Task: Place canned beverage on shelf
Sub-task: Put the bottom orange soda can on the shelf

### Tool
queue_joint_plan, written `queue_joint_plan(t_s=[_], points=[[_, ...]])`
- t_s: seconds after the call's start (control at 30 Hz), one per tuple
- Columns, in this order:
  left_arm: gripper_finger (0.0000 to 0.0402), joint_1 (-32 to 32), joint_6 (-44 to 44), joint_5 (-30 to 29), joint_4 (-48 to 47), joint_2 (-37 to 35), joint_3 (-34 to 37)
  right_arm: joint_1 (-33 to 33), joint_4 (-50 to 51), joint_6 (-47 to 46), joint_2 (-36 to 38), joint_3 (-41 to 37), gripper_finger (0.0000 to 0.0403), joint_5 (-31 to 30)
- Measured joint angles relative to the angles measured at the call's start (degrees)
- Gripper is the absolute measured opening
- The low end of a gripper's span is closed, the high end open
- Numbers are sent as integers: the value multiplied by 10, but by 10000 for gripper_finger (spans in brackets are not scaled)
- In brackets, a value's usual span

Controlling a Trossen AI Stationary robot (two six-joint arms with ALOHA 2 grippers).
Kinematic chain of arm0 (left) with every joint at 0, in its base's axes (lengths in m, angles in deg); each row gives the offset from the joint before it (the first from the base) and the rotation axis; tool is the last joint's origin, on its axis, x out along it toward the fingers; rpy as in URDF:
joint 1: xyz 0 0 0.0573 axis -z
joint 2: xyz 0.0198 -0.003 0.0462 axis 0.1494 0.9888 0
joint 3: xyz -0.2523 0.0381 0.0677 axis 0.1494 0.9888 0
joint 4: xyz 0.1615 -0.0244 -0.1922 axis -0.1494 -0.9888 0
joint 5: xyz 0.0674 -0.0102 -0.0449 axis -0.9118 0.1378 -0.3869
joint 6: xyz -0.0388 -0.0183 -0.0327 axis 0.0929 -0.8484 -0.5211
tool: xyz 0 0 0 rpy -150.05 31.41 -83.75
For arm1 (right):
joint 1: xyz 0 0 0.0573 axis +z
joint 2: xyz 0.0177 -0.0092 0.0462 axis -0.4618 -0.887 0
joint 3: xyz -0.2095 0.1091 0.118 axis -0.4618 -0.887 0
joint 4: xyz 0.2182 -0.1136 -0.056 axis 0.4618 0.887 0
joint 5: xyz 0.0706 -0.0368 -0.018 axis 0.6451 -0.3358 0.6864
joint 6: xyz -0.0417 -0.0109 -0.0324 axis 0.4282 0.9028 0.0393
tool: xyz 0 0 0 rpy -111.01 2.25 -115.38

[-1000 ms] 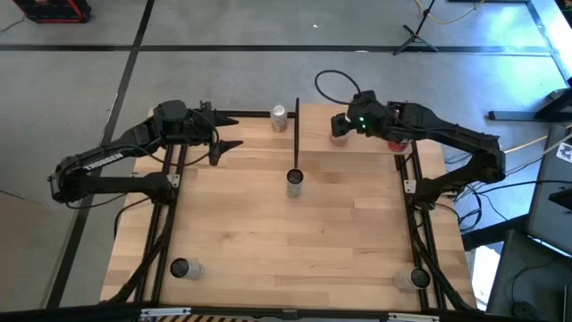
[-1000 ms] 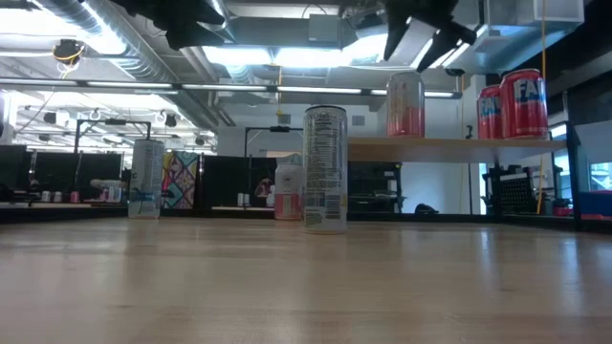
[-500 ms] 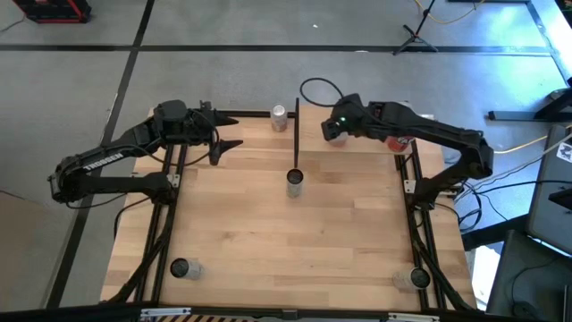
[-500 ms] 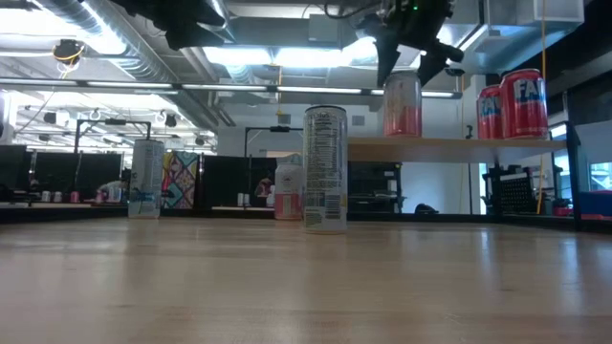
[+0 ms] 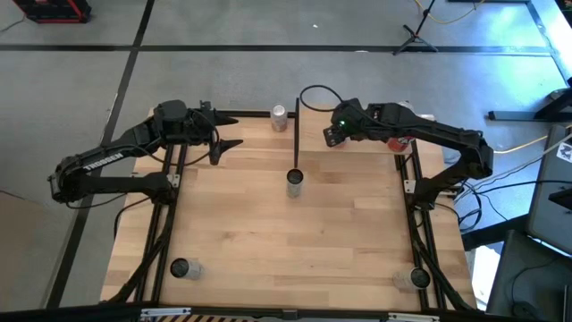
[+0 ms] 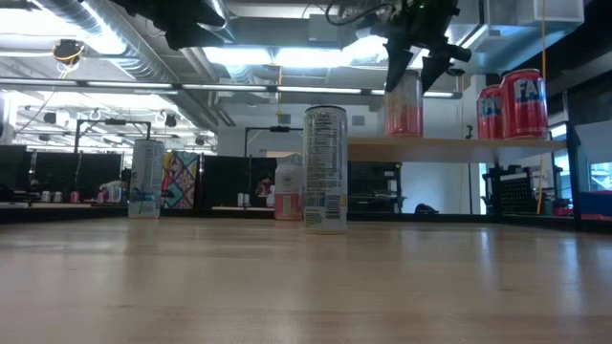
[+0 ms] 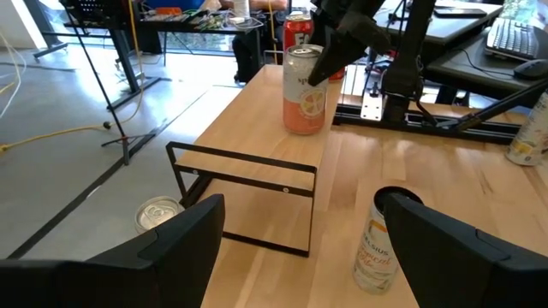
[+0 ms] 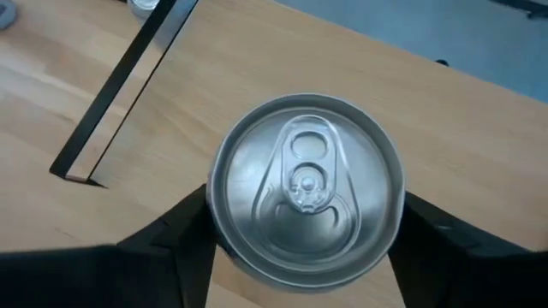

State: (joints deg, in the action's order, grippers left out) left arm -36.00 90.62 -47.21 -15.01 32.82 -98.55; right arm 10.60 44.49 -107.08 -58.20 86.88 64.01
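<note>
Right gripper (image 6: 418, 72) has dropped almost straight down over the pink can (image 7: 305, 90) standing on the shelf (image 7: 257, 111). Fingers have narrowed from wide and now sit at the can's two sides near its top; the right wrist view shows the lid (image 8: 306, 186) filling the gap. Whether the pads press yet, cannot tell. Judgement: either a re-grasp of a can already placed or a final adjustment.

Left gripper (image 7: 300, 248) waits at 10 o'clock of the desk (image 5: 295, 233), fingers wide, holding nothing.

Edges: pink can stands near the shelf's inner end by the black rail (image 7: 242, 160). Red cans (image 6: 513, 103) further along toward 3 o'clock. Tall can (image 5: 294, 182) stands at desk centre; open room around it.
</note>
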Motion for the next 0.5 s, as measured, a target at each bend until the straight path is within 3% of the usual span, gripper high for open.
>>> queue_joint_plan(t_s=[0.23,0.5], points=[[309,0,0,0,0,0,0,-19,37,62,38,19,250,3],[309,0,-14,0,0,0,0,-115,60,219,83,20,250,42]])
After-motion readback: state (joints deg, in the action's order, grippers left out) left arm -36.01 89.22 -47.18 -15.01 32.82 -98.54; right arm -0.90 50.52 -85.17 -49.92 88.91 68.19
